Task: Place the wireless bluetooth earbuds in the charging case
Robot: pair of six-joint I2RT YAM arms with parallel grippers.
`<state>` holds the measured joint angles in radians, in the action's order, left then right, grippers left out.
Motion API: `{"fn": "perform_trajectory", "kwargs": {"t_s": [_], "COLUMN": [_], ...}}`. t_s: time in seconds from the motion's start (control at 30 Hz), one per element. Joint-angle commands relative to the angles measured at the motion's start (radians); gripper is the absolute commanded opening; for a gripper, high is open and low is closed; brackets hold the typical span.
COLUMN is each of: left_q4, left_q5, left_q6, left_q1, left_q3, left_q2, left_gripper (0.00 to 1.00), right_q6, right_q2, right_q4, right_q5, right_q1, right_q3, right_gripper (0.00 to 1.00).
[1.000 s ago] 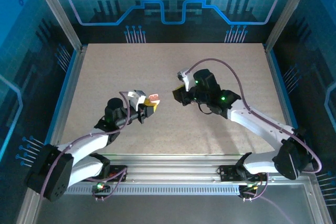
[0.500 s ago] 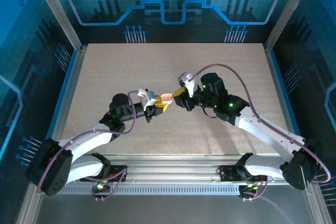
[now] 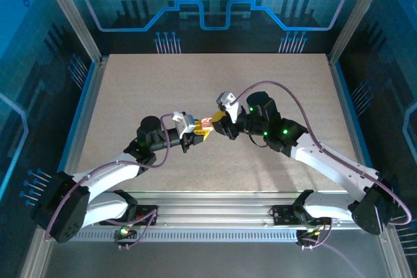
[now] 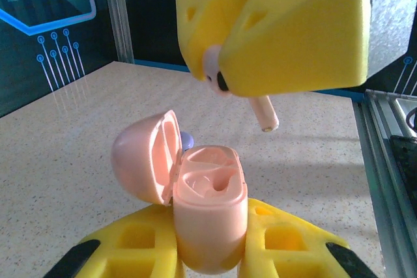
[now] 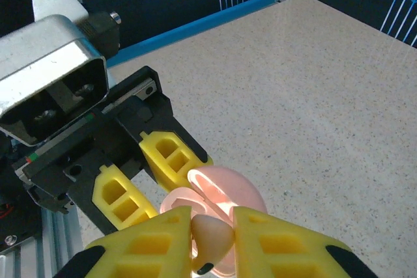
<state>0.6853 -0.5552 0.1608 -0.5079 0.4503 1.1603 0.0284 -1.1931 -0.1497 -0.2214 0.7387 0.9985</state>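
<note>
Both arms have been closing in, and now my right pincer (image 4: pixel 221 73), clamped on an earbud (image 4: pixel 266 112), is hanging just above the open charging case (image 4: pixel 208 209), which my left pincer (image 3: pixel 199 133) is gripping. I'm aiming the stem at the socket below, planning a slow, straight descent.

The left arm (image 3: pixel 111 177) stretches low toward the centre; the right arm (image 3: pixel 326 157) arches in opposite. The left claw (image 3: pixel 201 133) and right claw (image 3: pixel 217 118) face each other, tips nearly touching; both are clamped narrow.
</note>
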Motion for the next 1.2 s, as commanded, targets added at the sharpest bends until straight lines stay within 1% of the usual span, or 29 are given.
{"fn": "perform_trajectory", "kwargs": {"t_s": [0.0,0.6,1.17], "left_q4": [-0.004,-0.008,-0.033], "left_q5": [-0.028,-0.023,-0.038], "left_q6": [0.027,0.018,0.015], "left_q1": [-0.01,-0.013,-0.013], "left_q3": [0.033,0.041,0.05], "left_q2": [-0.019,-0.05,-0.093], "left_gripper": [0.12,0.12,0.12], "right_q6": [-0.016,-0.02,-0.077], "right_q2": [-0.001,-0.065,-0.09], "right_q4": [0.044,0.07,0.041], "right_q5": [-0.013,-0.033,-0.003], "right_q1": [0.017,0.025,0.034], "right_q3": [0.038,0.049,0.036], "right_gripper": [0.21,0.21,0.21]}}
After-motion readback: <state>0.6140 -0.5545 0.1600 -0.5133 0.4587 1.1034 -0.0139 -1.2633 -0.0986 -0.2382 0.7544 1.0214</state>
